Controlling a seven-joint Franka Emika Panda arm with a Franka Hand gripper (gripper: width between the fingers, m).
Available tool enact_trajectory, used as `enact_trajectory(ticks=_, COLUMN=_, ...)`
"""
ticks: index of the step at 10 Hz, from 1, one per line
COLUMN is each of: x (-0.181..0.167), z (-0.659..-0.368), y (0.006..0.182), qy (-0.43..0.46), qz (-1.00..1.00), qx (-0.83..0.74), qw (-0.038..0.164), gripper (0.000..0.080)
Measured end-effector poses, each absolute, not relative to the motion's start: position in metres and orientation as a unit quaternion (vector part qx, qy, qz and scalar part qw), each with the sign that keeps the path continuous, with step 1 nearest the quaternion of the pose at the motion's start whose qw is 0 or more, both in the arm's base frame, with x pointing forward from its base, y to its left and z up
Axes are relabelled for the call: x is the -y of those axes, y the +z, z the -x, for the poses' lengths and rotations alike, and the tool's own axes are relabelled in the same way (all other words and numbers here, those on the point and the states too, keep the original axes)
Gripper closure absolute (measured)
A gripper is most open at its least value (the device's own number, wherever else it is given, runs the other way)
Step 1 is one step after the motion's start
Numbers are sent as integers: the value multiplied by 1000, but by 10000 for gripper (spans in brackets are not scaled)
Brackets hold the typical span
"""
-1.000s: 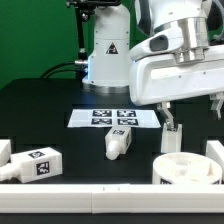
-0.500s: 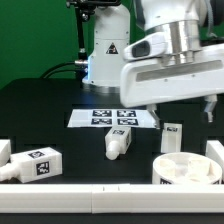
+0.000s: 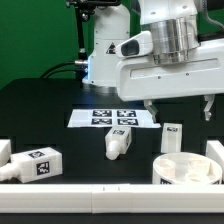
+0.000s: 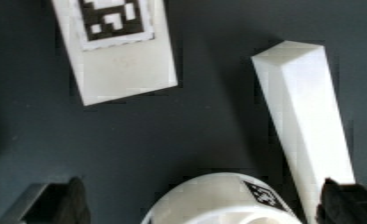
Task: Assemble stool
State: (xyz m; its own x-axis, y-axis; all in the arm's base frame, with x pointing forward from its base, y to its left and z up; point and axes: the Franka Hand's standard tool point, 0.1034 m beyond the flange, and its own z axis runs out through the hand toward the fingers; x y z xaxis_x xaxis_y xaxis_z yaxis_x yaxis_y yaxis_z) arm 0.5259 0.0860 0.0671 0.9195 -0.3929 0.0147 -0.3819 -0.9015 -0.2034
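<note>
In the exterior view the round rimmed seat disc (image 3: 186,168) lies at the front right. One stubby leg (image 3: 172,137) stands upright just behind it. Another leg (image 3: 118,142) lies near the middle. My gripper (image 3: 178,107) hangs open and empty above the upright leg, clear of it. In the wrist view the gripper (image 4: 201,204) has its dark fingertips (image 4: 55,200) wide apart on either side of the rounded white tagged seat disc below. A long white piece (image 4: 304,110) lies beside it.
The marker board (image 3: 115,117) lies behind the lying leg. One more leg sits at the front left and another part (image 3: 216,156) at the right edge. A white rail (image 3: 100,190) runs along the front.
My gripper has kept its height above the upright leg and drifted slightly left. The leg stays standing on the table. The other parts have not moved.
</note>
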Motion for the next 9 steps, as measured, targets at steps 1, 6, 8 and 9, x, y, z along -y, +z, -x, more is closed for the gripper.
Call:
enact_trajectory(ticks=1, x=-85, z=-521, y=65, qy=-9, qz=976, qx=-193, qw=98, gripper=151)
enact_trajectory(ticks=6, x=-91, z=-493, y=51, qy=175, qz=969, qx=-152, qw=89, gripper=151)
enact_trajectory(ticks=8, x=-91, z=-491, y=49, qy=236, qz=957, qx=-139, qw=97, gripper=151)
enact_trajectory(ticks=9, x=-93, z=-492, y=45, qy=263, qz=955, qx=-92, qw=101, gripper=151)
